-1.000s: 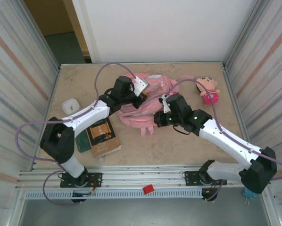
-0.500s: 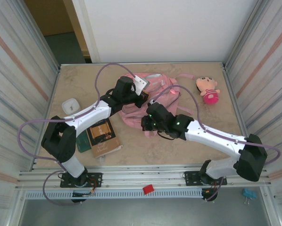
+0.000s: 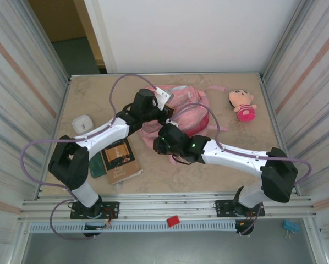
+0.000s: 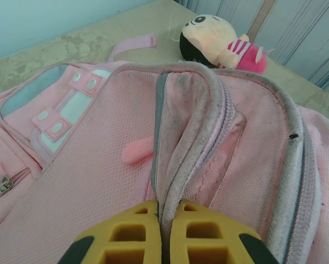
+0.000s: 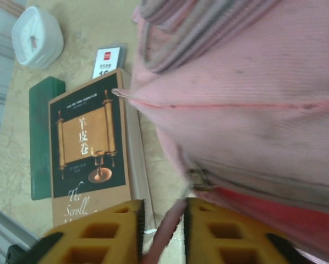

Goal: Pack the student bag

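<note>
The pink student bag (image 3: 182, 110) lies at the table's middle back. My left gripper (image 3: 166, 113) is shut on the grey rim of its zip opening (image 4: 170, 165), holding that edge up; the yellow fingertips (image 4: 137, 220) pinch the fabric. My right gripper (image 3: 161, 144) is at the bag's near left edge. In the right wrist view its jaws (image 5: 163, 206) stand apart, open, with a thin pink zip pull strap (image 5: 167, 231) hanging loose between them below a metal slider (image 5: 196, 177). The bag's fabric (image 5: 252, 82) takes up the upper right of that view.
A brown book (image 3: 119, 159) (image 5: 90, 143) lies left of the right gripper, with a green case (image 3: 96, 166) beside it and a small card (image 5: 107, 61) above it. A white clock (image 3: 82, 123) sits at the left. A doll (image 3: 241, 104) (image 4: 219, 44) lies at the back right.
My right arm has swung left across the bag's front to its near left edge, and its jaws have parted. The left gripper has kept its hold on the zip rim.
</note>
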`<control>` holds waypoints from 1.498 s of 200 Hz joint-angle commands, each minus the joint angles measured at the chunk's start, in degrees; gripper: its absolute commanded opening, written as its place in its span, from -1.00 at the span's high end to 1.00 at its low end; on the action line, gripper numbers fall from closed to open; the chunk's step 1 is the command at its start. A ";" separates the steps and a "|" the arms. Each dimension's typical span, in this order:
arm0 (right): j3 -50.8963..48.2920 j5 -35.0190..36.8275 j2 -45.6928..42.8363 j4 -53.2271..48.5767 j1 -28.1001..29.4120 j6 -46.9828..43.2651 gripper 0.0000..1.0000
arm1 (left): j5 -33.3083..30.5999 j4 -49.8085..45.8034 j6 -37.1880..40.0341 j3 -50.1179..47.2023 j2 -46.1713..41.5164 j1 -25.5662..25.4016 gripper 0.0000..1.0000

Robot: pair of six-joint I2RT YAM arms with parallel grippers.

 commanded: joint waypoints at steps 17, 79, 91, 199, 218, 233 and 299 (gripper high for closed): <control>-2.83 -2.94 -8.06 3.63 -2.07 -0.31 -0.05 | 5.24 6.13 0.29 -0.32 -3.36 2.03 1.00; -13.23 -15.06 -22.64 5.35 -15.75 3.67 -0.56 | 11.63 8.32 3.82 -2.39 -6.21 4.18 1.00; -15.01 -17.88 -23.93 5.79 -19.03 5.44 -0.76 | 12.17 8.46 3.96 -2.26 -6.47 4.34 1.00; -15.34 -26.61 -12.42 26.50 -24.17 7.63 -0.06 | 16.03 3.79 4.15 -3.85 -9.38 4.19 0.82; -14.67 -26.77 -12.78 27.57 -24.25 5.93 0.31 | 12.10 -0.23 1.88 -4.41 -12.02 4.15 0.17; -13.32 -27.02 -13.00 26.58 -24.27 4.20 0.54 | 7.90 -4.60 -1.79 -4.45 -14.91 4.08 -0.05; -7.38 -28.16 -10.01 26.34 -26.69 2.44 1.00 | -8.04 -19.93 -19.27 -9.70 -30.05 0.05 -0.29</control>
